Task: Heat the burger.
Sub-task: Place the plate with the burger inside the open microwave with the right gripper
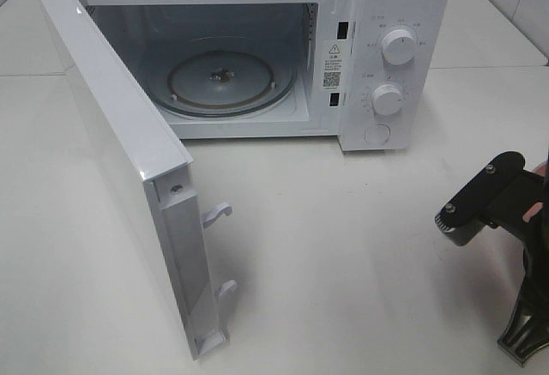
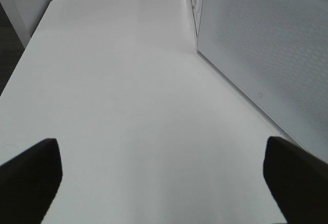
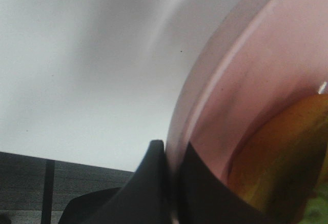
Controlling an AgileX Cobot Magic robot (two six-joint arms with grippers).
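In the right wrist view the burger (image 3: 282, 152) shows only as a slice of golden-brown bun with a bit of green lettuce, lying on a pink plate (image 3: 246, 80). My right gripper (image 3: 171, 149) is shut on the plate's rim, one dark finger (image 3: 151, 172) outside it and one inside. From the high camera only the right arm's black wrist (image 1: 502, 203) appears, at the right edge, and the burger is out of view there. My left gripper (image 2: 161, 178) hovers open over bare table beside the microwave door (image 2: 266, 55), with nothing between its fingers.
The white microwave (image 1: 395, 15) stands at the back of the table with its cavity open and the glass turntable (image 1: 227, 79) bare. Its door (image 1: 111, 152) swings out to the left toward the front. White table (image 1: 343, 246) stretches between door and right arm.
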